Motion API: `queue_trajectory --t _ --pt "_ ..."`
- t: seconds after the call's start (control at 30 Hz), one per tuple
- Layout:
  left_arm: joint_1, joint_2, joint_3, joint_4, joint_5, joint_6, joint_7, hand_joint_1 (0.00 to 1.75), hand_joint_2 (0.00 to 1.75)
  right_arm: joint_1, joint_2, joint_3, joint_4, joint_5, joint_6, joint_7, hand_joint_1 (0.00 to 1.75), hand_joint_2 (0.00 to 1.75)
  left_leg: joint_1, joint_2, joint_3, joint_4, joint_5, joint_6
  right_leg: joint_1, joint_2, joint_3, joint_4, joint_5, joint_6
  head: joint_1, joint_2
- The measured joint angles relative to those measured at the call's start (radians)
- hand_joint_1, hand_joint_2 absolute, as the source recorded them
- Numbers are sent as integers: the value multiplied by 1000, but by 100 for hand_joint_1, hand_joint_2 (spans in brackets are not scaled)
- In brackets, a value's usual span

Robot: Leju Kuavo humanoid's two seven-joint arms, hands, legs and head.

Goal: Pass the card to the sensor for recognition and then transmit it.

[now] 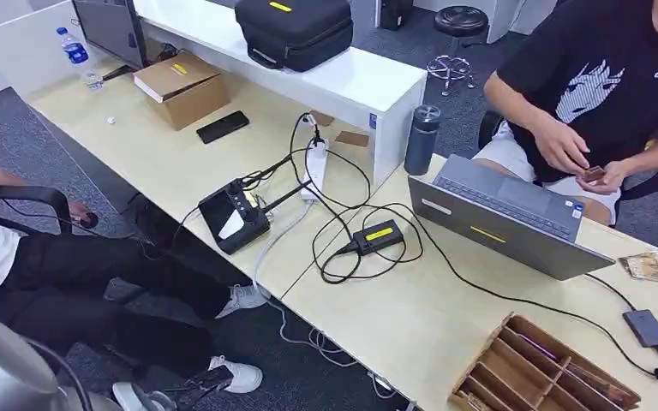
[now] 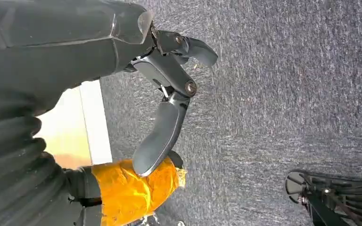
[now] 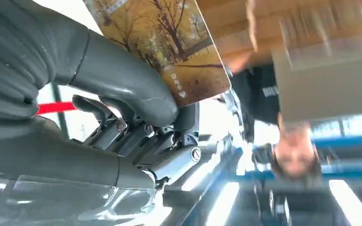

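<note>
Office floor of grey carpet; a long pale desk (image 1: 411, 317) carries an open grey laptop (image 1: 514, 214), a wooden slotted organizer (image 1: 540, 368), a small black sensor box (image 1: 648, 328) on a cable, a white power strip (image 1: 314, 167) and a black adapter with a yellow label (image 1: 379, 234). A seated person in a black printed T-shirt (image 1: 591, 77) handles something small. The right robot hand (image 3: 136, 122) pinches the card (image 3: 165, 42) between thumb and fingers; the card shows an autumn-tree photo with small white Chinese characters, too small to read. The left robot hand (image 2: 165, 99) hangs over carpet, fingers loosely apart, holding nothing.
</note>
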Motion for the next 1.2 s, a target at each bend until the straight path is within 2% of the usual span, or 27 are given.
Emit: queue_trajectory --t 0.17,0.27,0.37,0.43,0.5,0.6,0.7,0.8,1.0,1.2 --pt "-2 5 -1 0 0 -6 0 0 175 -19 0 -3 -126 -73 11 -47 169 175 0 0 0 0 0 0 0 0 0 0 0 0 0 0" --pt "-4 8 -8 0 0 -10 0 0 175 -44 5 -2 -178 -114 41 -68 169 175 0 0 0 0 0 0 0 0 0 0 0 0 0 0" --pt "-5 13 -26 0 0 -18 -4 0 175 -95 12 -1 -210 -152 102 -83 171 175 0 1 0 0 0 0 0 0 0 0 1 0 0 0" --pt "-7 19 -37 0 -1 -22 -6 0 175 -143 19 4 -213 -157 171 -74 169 175 0 1 0 0 1 -1 0 1 0 0 1 0 0 0" --pt "-9 25 -53 0 -1 -29 -9 0 175 -196 27 11 -209 -167 232 -67 175 175 0 1 0 0 1 0 0 1 0 1 1 -1 0 0" --pt "-13 35 -83 0 -1 -39 -19 0 175 -312 31 38 -154 -151 301 -30 175 175 0 2 0 0 3 0 0 1 0 1 2 -2 0 0" --pt "-19 46 -103 0 -1 -43 -21 0 175 -408 36 57 -90 -127 326 6 175 175 0 0 0 0 4 -1 0 0 0 1 2 -2 0 0" --pt "-20 50 -112 0 -1 -46 -21 0 175 -459 41 67 -49 -117 339 24 175 175 0 0 0 0 4 -1 0 0 0 2 2 -2 0 0" --pt "-24 57 -136 0 -1 -53 -21 0 175 -591 55 82 75 -94 406 124 175 175 0 0 0 0 4 -1 0 0 -1 2 2 -2 0 0" --pt "-23 60 -149 0 -1 -55 -19 0 175 -647 81 82 129 -101 427 143 175 175 0 0 0 0 4 -1 0 0 -1 2 2 -3 0 0"
